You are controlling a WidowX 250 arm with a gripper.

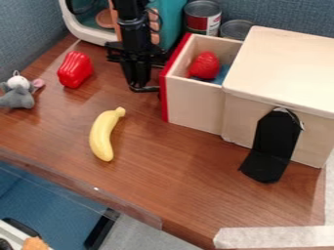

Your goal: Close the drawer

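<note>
The drawer (196, 106) juts open from the box (287, 63), with a berry (205, 66) inside it. The gripper (146, 89) hangs low just off the drawer's red front (164, 95), on its outer side; whether it is spread or closed, one cannot tell. The closing push should run inward against that front, along the drawer's slide.

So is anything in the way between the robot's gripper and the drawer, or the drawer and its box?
Nothing visible stands between the gripper and the drawer's red front, or between the drawer and the wooden box. A red toy fruit sits inside the drawer; I can't tell if it would clear the box's top.
</note>
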